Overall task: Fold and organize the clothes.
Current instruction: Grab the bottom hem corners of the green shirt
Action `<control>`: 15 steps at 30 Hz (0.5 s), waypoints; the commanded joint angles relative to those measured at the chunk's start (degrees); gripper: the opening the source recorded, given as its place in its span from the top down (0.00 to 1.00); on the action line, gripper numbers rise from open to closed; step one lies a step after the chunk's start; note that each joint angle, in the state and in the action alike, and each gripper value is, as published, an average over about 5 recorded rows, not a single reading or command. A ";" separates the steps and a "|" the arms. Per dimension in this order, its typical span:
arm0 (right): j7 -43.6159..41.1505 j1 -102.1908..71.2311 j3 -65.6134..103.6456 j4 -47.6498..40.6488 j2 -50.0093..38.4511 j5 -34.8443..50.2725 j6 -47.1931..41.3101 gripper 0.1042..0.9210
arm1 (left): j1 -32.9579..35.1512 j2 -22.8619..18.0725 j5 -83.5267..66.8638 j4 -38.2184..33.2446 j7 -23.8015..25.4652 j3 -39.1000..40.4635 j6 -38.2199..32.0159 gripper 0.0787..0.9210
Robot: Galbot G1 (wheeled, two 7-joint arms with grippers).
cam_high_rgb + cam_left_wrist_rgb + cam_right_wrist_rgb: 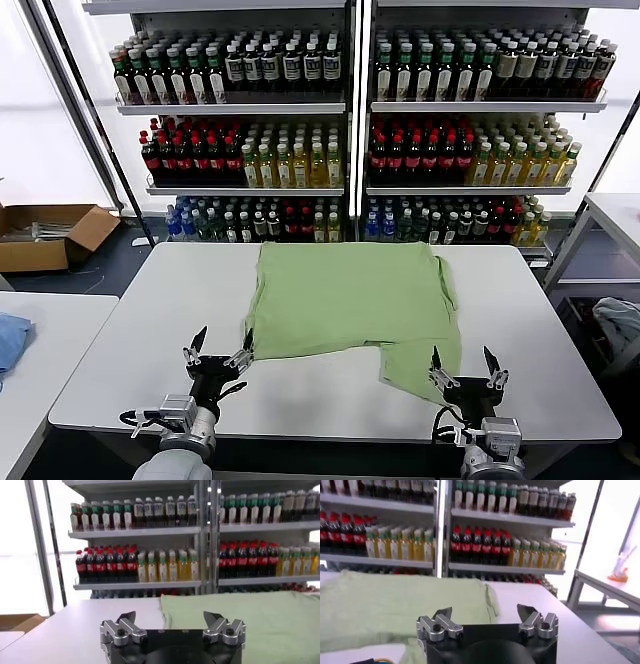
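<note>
Light green shirt, apparently plain, lying flat on table; left gripper and right gripper hovering wide-open, empty, needing level, simultaneous hem pinches.

Light green shirt: plain soft cotton, spread flat on the white table, centre of the frame. Far edge straight and smooth; near edge uneven, with one flap reaching down toward the lower right.
</note>
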 commanded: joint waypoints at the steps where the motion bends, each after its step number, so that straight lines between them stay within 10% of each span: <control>1: 1.15 -0.11 0.55 -0.71 -0.31 1.45 -0.43 0.12 | -0.50 0.46 0.80 1.42 0.02 0.21 2.72 0.12; 15: 2.46 0.00 -0.48 -2.84 1.83 2.68 -1.75 0.12 | -3.71 2.09 -0.36 6.78 0.51 1.20 4.58 0.12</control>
